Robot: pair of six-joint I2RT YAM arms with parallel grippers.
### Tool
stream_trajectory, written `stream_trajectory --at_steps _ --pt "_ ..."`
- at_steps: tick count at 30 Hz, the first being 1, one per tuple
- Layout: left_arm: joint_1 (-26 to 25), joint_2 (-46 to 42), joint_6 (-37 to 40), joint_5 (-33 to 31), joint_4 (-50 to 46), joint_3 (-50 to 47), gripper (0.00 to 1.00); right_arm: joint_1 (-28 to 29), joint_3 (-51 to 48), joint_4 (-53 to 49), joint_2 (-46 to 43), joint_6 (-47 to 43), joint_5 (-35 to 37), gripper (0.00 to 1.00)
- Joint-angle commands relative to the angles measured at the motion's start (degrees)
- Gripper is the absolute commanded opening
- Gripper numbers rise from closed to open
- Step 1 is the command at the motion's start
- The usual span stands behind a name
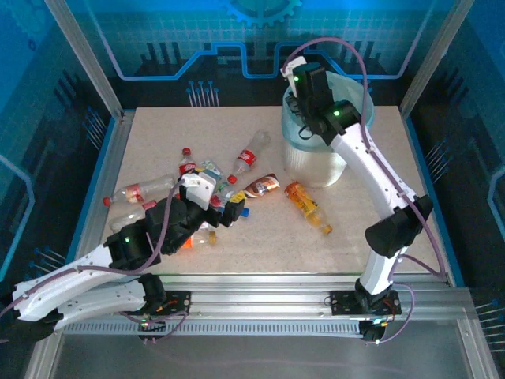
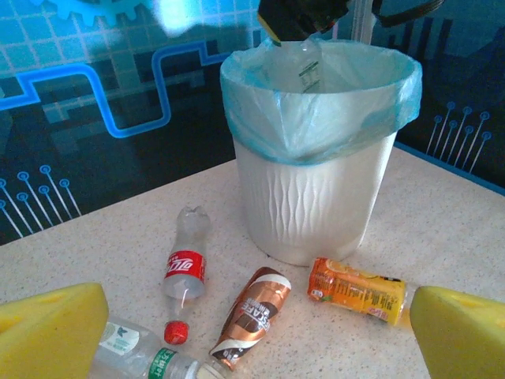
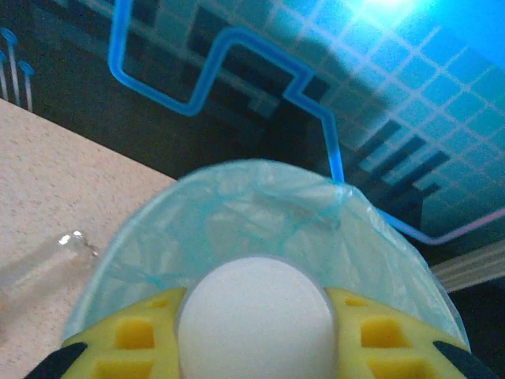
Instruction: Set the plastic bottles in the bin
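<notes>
2 arms are at different jobs. The right gripper (image 1: 295, 85) is up over the bin (image 1: 314, 166), its yellow fingers (image 3: 142, 335) pinched on a clear bottle (image 2: 304, 67). Seen from the left wrist, that bottle dangles from the claw in the mouth of the bin, with the pale blue-green bag (image 2: 316, 126) folded over the rim around it. From the right wrist, the bottle's round pale end sits squeezed between the 2 pads, with the bag lining spread out beyond it.

The left gripper (image 1: 226, 207) sits high over the table (image 1: 158, 142) with its claw spread wide, at the near edge of the loose bottles. Ahead of it, 4 lie on their sides. A cola bottle (image 2: 185, 264) with a red label and red cap is on the left. A brown bottle (image 2: 252, 312) lies just beside it. An orange bottle (image 2: 355, 290) lies near the foot of the bin. A green-labelled bottle (image 2: 146, 359) is closest to the claw. From above, more bottles trail off to the left, among them a red-labelled bottle (image 1: 142, 191) well apart from the bin.
</notes>
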Motion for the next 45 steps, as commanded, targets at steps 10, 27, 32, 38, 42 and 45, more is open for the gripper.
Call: stream_trajectory --at_steps 10,27,32,38,42,45 --pt "3.0 0.18 -1.84 -1.09 0.89 -1.9 0.99 -6.38 -2.92 0.91 3.23 4.22 -2.61 0.22" --pt "5.83 0.87 -2.42 -0.19 0.36 -2.95 0.99 -14.78 -7.77 5.59 8.78 12.97 -13.67 0.4" --pt "5.97 0.88 -2.77 -0.14 -0.39 -2.47 0.99 -14.58 -5.56 3.75 7.64 14.72 -15.26 0.56" --pt "6.09 0.8 -3.45 0.24 -1.11 -1.87 0.99 -13.64 -5.36 2.34 1.8 20.72 -23.14 0.58" --pt "6.2 1.11 -4.76 0.3 -3.59 -0.8 0.99 -11.23 -6.25 2.34 -2.87 21.53 -23.22 0.59" --pt "6.74 1.72 -6.6 -0.63 -7.61 0.93 0.99 -9.35 -8.05 2.64 -6.98 21.58 -22.7 0.59"
